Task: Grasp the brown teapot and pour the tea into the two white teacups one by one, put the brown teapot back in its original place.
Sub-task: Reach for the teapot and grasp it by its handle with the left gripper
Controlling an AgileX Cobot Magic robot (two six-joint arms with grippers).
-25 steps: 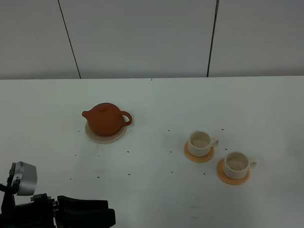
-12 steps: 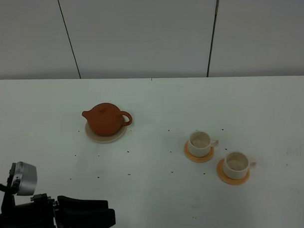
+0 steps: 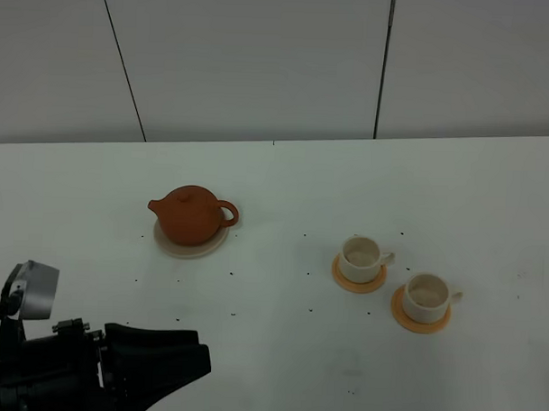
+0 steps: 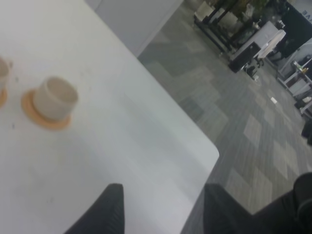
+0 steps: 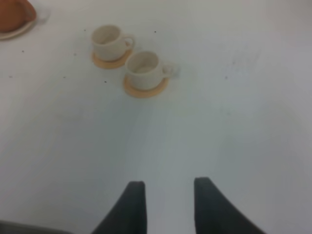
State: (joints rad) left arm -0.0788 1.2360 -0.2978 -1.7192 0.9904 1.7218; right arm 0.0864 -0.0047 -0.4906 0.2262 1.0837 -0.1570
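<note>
Wall (image 3: pixel 261 61): pale grey panels, dark seams.
Surface (image 3: pixel 278 350): white, lightly speckled.
Floor (image 4: pixel 229 112): grey patchwork carpet tiles.

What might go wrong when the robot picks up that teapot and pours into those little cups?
1. The teapot is round, its spout pointing away from the cups; the open left gripper might grip it badly or have to turn it awkwardly.
2. The cups are small and sit close together on coasters, so tea may spill or one may get knocked.
3. Setting it back off-centre on its saucer might tip it.
</note>
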